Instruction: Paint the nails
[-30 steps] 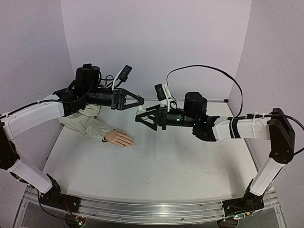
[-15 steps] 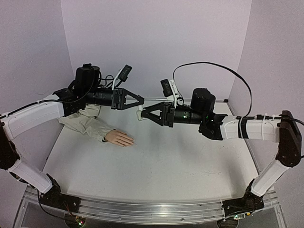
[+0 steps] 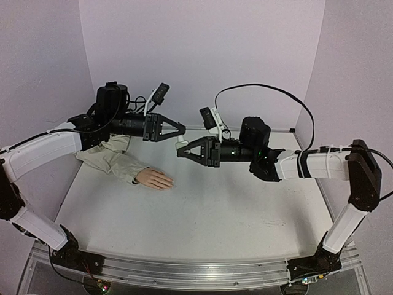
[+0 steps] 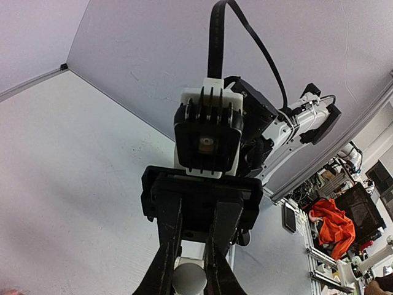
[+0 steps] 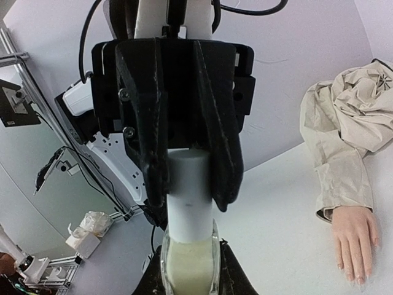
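Setting: two robot arms are reaching toward each other above a white tabletop (image 3: pixel 215 215), with pale lilac walls behind.
Left claw: the left claw (image 4: pixel 191 279) is pinching narrowly on a white cap (image 5: pixel 189 178), with one black finger pressing on each side.
Right claw: the right claw (image 5: pixel 188 273) is clamping narrowly around a small bottle (image 5: pixel 187 255) of pale cream liquid, just under that cap.
Meeting point: the two claws are facing tip to tip in the air over the far middle of the tabletop, holding the bottle between them.
Mannequin hand: a peach mannequin hand (image 3: pixel 155 179) is lying flat on the tabletop, left of centre, with its fingers pointing toward the middle. It is touching neither claw.
Nails: the nails (image 5: pixel 350 275) are sitting at the fingertips, down on the tabletop and well apart from the raised bottle. They look pale pink.
Sleeve: a beige fabric sleeve (image 3: pixel 110 158) is trailing, crumpled, from the wrist toward the far left.
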